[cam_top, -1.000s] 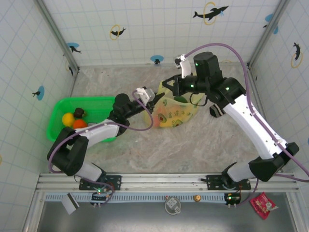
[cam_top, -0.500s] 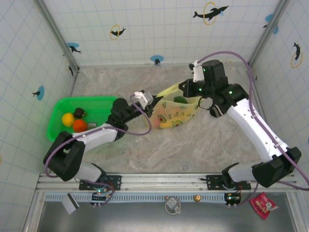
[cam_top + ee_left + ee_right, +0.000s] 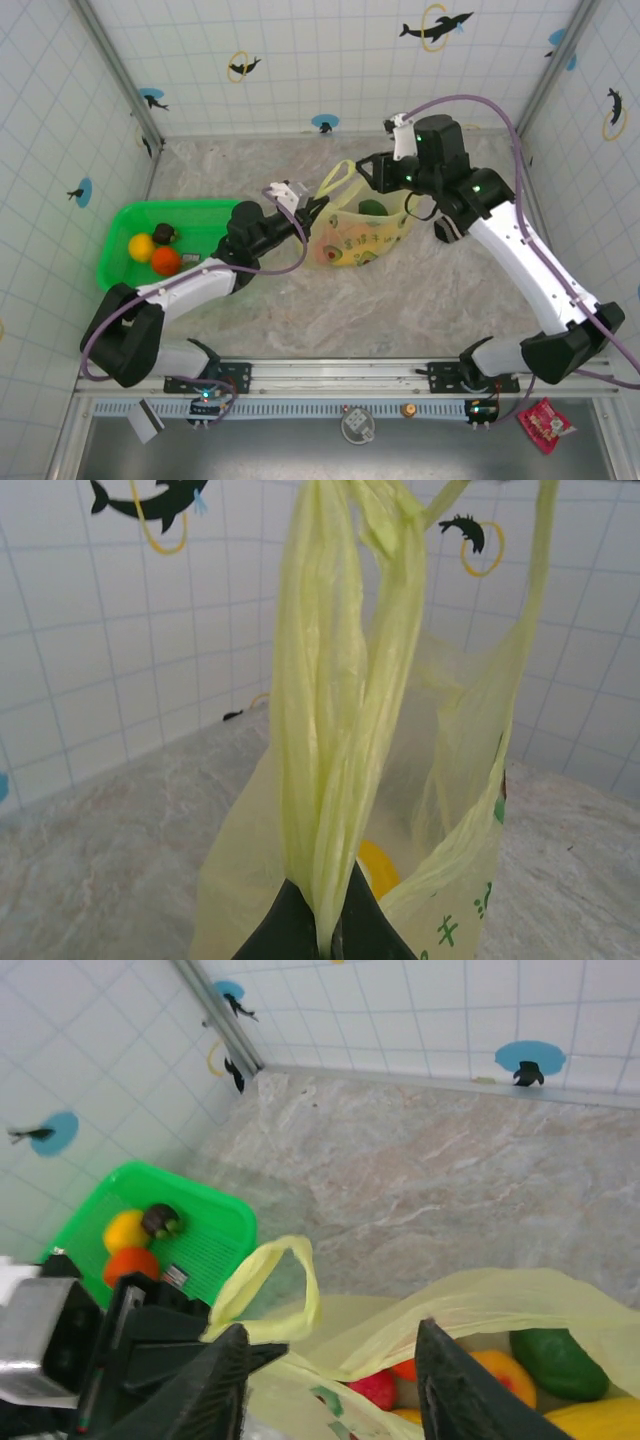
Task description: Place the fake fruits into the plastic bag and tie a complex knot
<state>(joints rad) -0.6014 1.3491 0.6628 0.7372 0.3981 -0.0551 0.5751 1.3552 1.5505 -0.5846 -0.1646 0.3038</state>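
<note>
The plastic bag (image 3: 358,236) is slumped open mid-surface (image 3: 430,300), with a bunch of the fake fruits (image 3: 372,207) already inside: green, red, orange and yellow going by the right wrist view. The left fingers (image 3: 308,208) are pinched tight on one loop handle (image 3: 330,700), the loop slack above them. The right fingers (image 3: 370,172) hang spread apart over the mouth, gripping nothing. Three fruits sit in the green basket (image 3: 115,240), so I'd say loading isn't finished. Next move is probably the right arm closing its fingers again.

plastic bag (image 3: 330,730) handles cut off at top edge, yellow fruit (image 3: 379,866) half hidden behind film
</note>
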